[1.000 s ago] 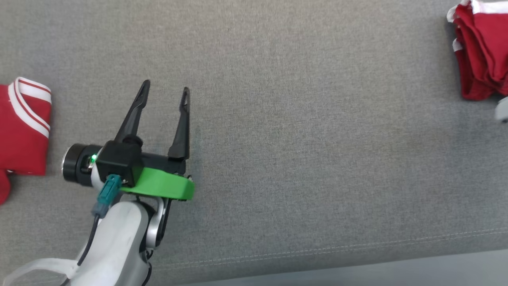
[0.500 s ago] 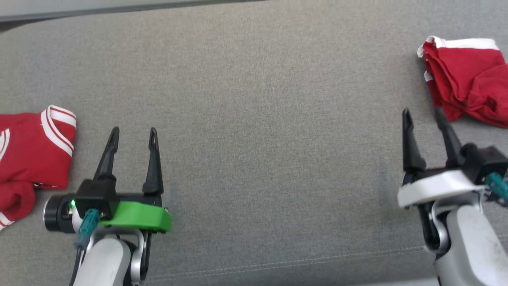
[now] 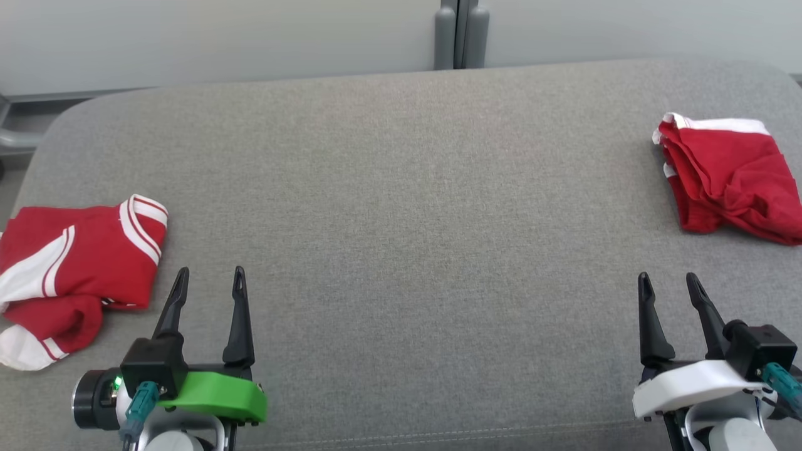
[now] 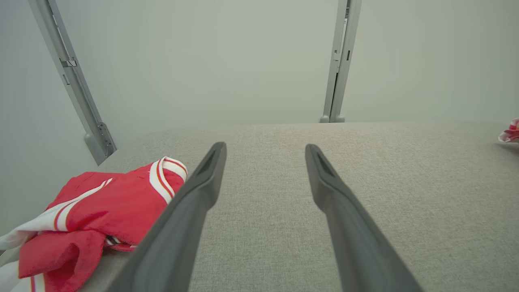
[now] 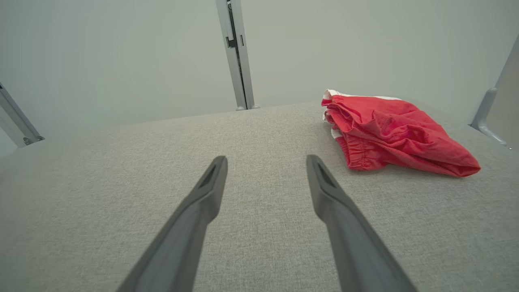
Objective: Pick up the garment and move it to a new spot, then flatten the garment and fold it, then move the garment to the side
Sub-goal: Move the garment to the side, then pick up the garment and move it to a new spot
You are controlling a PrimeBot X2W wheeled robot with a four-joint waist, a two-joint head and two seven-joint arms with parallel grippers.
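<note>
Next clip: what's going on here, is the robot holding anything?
Nothing is held. Both grippers hover open over the grey cushion: the left gripper beside a bunched red-and-white garment at the left edge, the right gripper short of a crumpled red garment at the right. Neither garment is touched or laid flat.

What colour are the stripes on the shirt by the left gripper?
White stripes on the red shirt, clearest in the head view.

Grey cushion [image 3: 401, 219]: striped garment [image 3: 81, 263], red and white, bundled at left edge; crumpled garment [image 3: 730, 181], red, at far right. Left gripper [image 3: 210, 270] and right gripper [image 3: 667, 275] at near edge, jaws apart, empty. Grey post [image 3: 455, 34] behind
</note>
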